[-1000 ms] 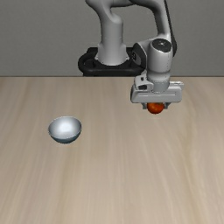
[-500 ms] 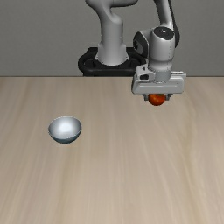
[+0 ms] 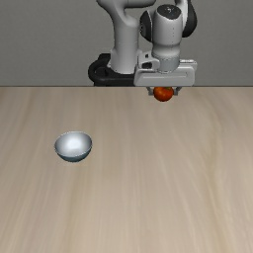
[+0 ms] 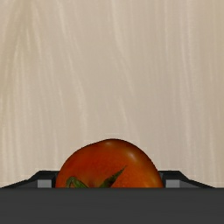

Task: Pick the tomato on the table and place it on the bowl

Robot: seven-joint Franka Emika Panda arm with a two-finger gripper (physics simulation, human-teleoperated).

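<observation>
So, starting at the exterior view's left: our bowl sits open side up on the wooden table, silvery and on its own out there. Moving across toward the middle, the arm rises from its dark base at the table's far edge. Just right of that hangs the gripper, pointing straight down, and it's clamped on the tomato. We can see the orange-red fruit poking out underneath the grey hand, held up off the wood near the far edge and well apart from the bowl.

From the wrist view it's pretty clear too. The tomato sits snug between the fingers, one on each side of it, so they only stand as far apart as the fruit is wide. A bit of green stem shows on the side facing the hand, and pale wood grain runs beyond the fruit.
</observation>
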